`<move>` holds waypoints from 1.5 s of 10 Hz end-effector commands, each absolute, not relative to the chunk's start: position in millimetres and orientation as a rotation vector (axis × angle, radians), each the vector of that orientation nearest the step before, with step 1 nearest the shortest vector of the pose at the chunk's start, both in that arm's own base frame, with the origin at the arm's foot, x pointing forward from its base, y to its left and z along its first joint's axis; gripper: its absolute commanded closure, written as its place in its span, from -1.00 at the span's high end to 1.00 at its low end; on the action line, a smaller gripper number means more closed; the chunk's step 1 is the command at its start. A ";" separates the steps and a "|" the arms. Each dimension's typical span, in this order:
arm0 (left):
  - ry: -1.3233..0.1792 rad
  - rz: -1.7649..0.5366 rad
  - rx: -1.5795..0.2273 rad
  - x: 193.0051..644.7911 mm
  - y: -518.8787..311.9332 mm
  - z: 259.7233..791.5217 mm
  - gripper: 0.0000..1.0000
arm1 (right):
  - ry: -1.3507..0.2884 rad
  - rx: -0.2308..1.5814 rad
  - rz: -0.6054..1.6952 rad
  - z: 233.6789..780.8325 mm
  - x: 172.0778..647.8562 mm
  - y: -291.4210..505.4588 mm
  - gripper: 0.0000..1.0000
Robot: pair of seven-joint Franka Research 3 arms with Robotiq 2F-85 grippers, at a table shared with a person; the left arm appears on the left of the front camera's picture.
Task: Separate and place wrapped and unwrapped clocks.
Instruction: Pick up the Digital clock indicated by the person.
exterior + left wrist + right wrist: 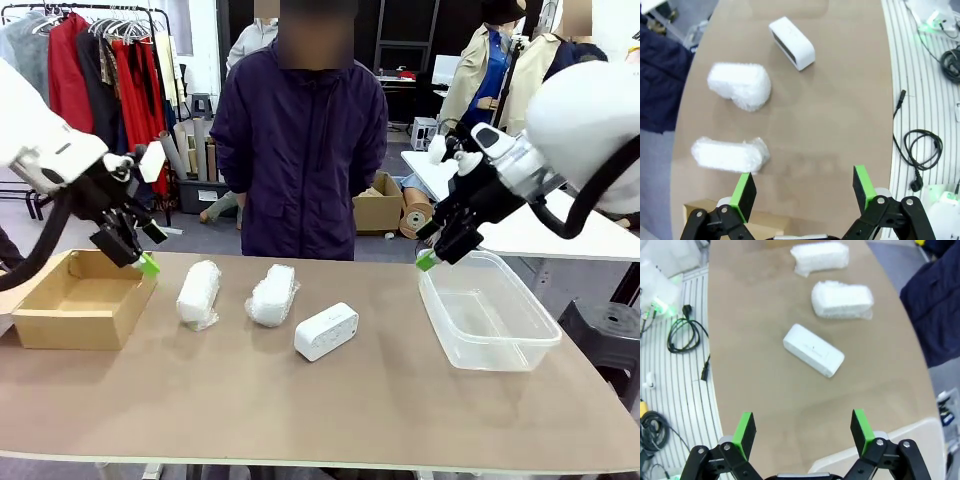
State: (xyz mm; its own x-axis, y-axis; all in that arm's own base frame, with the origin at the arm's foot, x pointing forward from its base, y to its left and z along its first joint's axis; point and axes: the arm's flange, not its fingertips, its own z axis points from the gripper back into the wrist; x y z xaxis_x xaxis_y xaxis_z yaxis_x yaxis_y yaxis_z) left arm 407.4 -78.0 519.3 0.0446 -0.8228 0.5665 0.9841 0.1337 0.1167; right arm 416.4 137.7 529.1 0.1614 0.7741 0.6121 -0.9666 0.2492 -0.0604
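I am hovering my left gripper over the far right corner of the cardboard box, which is sitting at the left end of the table. Its jaws are standing wide apart with nothing between them. Just right of the box, the first wrapped clock is lying on the table in its crinkly white bubble wrap. The second wrapped clock is lying near it, apart from it. The bare clock, a smooth white block, is resting a little nearer to me and just right of that bundle, not touching it. A person in a dark jacket is standing at the far side, behind the two bundles. Further right, I am hanging my right gripper above the far left corner of the clear plastic tub, jaws likewise spread wide and gripping nothing.
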 end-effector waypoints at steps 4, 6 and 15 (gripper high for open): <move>-0.682 -1.403 -0.375 432.4 -63.4 524.3 1.00 | -0.715 0.511 1.272 542.7 447.0 125.4 1.00; -0.646 -1.455 -0.388 425.5 -62.1 526.3 1.00 | -0.671 0.459 1.302 544.0 435.4 125.5 1.00; -0.738 -1.507 -0.642 453.0 -33.5 532.3 1.00 | -0.805 0.603 1.477 549.0 453.7 86.4 1.00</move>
State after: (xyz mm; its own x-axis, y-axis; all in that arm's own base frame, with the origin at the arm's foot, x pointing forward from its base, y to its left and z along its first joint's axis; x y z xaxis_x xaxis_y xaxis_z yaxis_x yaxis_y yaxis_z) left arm 443.0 -39.5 531.4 -0.0531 -0.6605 0.7490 0.9975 -0.0008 0.0701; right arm 445.3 87.6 548.1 -0.0387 0.6492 0.7596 -0.9932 0.0587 -0.1009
